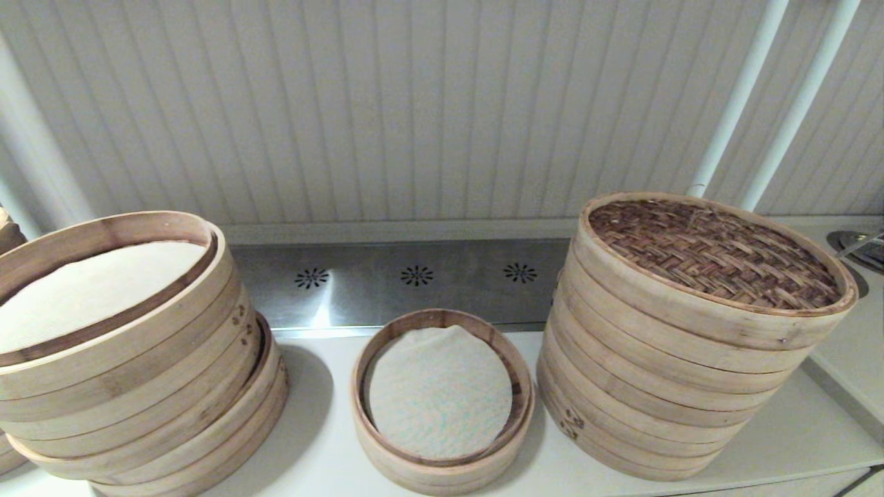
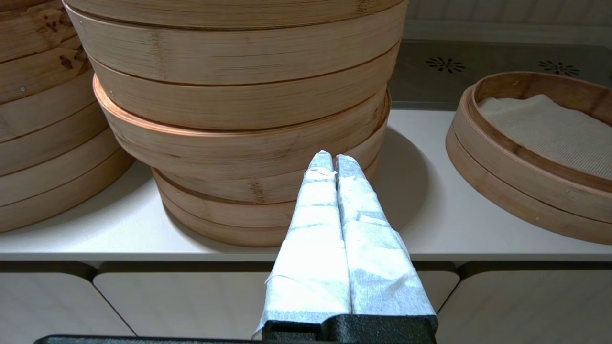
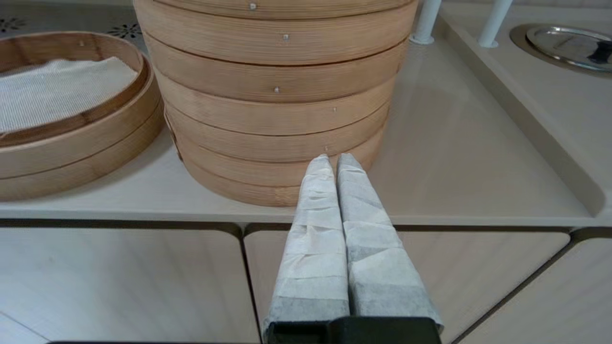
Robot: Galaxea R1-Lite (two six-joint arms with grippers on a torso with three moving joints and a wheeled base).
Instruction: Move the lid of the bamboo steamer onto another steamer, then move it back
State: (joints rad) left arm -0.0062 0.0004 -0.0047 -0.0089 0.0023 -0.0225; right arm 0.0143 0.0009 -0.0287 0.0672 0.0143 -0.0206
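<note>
The bamboo steamer lid point(image 1: 715, 259), dark woven top with a pale band rim, lies on the tall stack point(image 1: 656, 386) at the right. The small low steamer point(image 1: 442, 397) with a pale cloth liner stands in the middle of the counter; it also shows in the left wrist view as the low steamer point(image 2: 535, 148) and in the right wrist view as the low steamer point(image 3: 71, 114). My left gripper point(image 2: 333, 156) is shut and empty, low before the counter's front edge, facing the left stack point(image 2: 239, 119). My right gripper point(image 3: 335, 158) is shut and empty, facing the right stack's base point(image 3: 282, 119). Neither arm shows in the head view.
A tall cloth-lined stack point(image 1: 117, 359) stands at the left, with another stack point(image 2: 43, 119) beyond it. A steel vent strip point(image 1: 414, 279) runs along the wall. Two white pipes point(image 1: 739, 96) rise behind the right stack. A raised ledge with a metal disc point(image 3: 564, 45) lies at the far right.
</note>
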